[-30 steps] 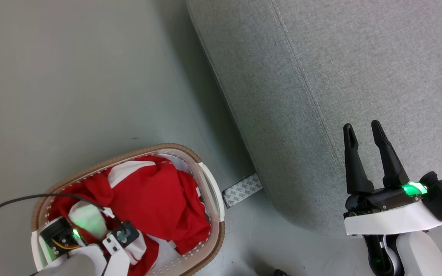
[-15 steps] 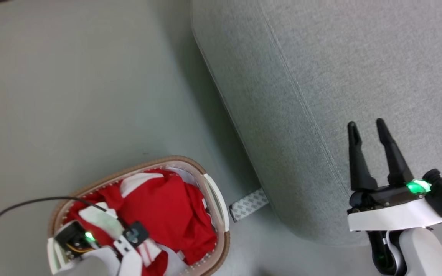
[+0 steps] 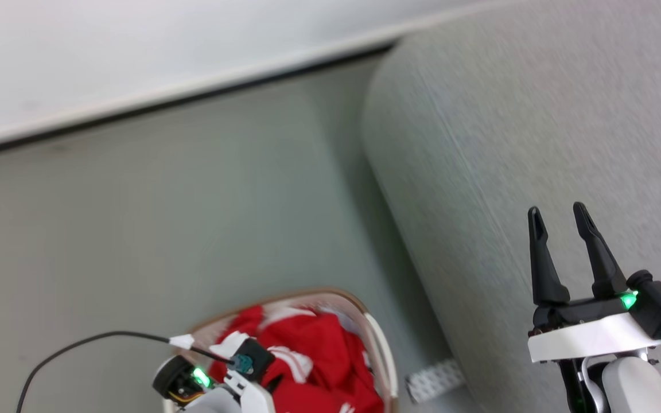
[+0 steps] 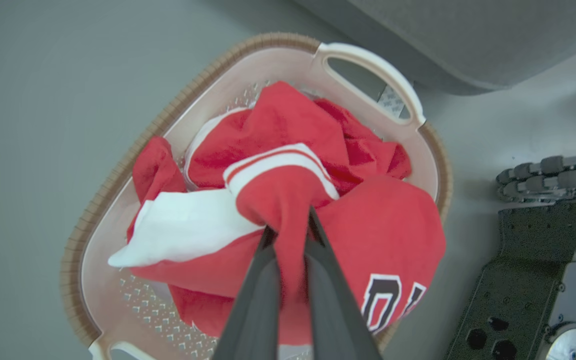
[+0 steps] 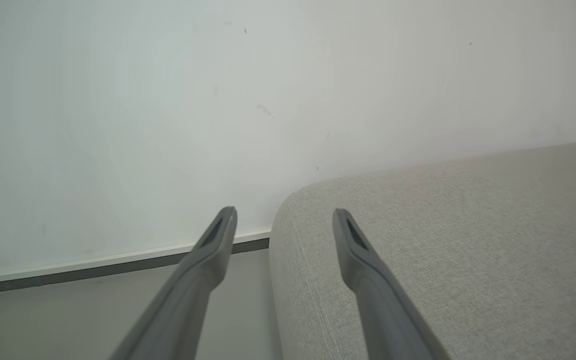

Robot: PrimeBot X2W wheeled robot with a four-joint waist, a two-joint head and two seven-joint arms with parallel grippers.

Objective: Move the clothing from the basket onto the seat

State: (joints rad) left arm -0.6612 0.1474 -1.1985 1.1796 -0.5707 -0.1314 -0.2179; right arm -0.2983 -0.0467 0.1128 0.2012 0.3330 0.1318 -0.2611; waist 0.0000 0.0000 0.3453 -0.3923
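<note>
Grey floor [image 3: 193,201], white wall [image 3: 135,46] | left fingers [image 4: 260,290] pinch clothing [image 4: 383,235] | right fingers [image 5: 203,270] spread, empty

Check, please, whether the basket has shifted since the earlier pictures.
No: the basket still sits just left of the tape strip by the seat; the view shifted.

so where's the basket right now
Bottom centre of the head view, the basket stands on the floor, just left of the seat.

The jaws of my left gripper [image 4: 289,227] now pinch the soft red jersey clothing [image 4: 383,220]; my head camera looks higher.
</note>
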